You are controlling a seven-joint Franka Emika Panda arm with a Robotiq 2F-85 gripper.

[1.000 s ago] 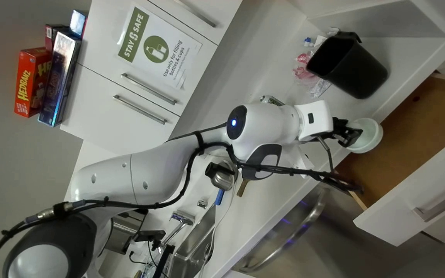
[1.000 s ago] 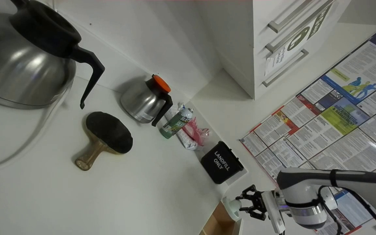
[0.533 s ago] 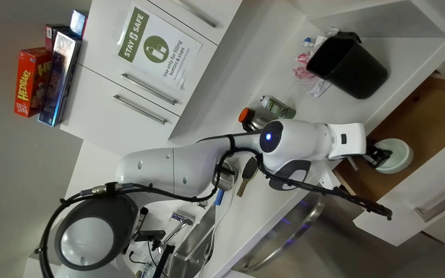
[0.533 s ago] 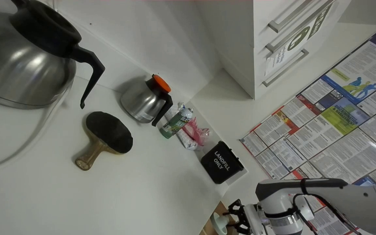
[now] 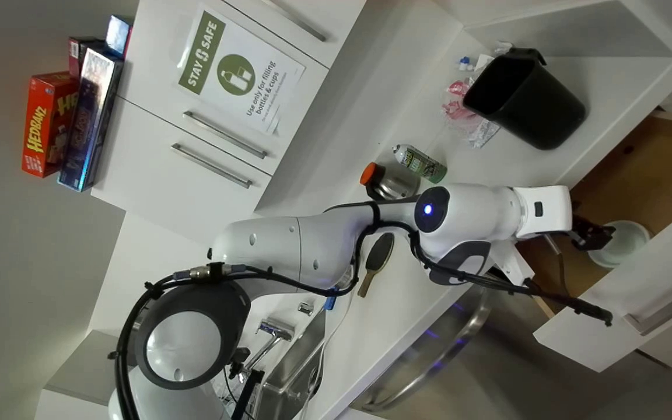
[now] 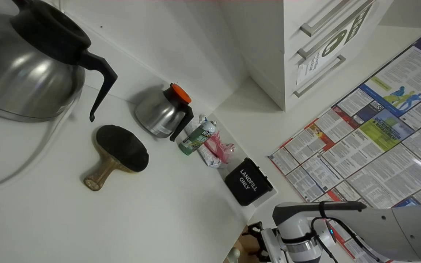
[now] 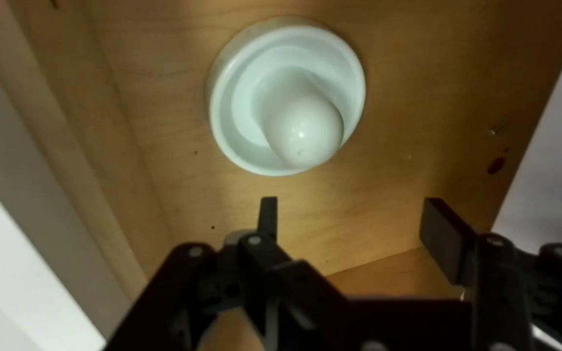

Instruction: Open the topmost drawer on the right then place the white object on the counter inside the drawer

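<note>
Topmost drawer [image 5: 662, 169], pulled open; white object [image 7: 286, 97], one, set base-down inside it; claw [image 7: 351, 222], spread, nothing held, near the object but apart from it: opening and placing are judged complete, only the claw's withdrawal being left to be carried out.

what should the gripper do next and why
Probably lift the gripper clear of the drawer: in the wrist view the white object already sits inside, apart from the gripper, which is open and holds nothing.
</note>
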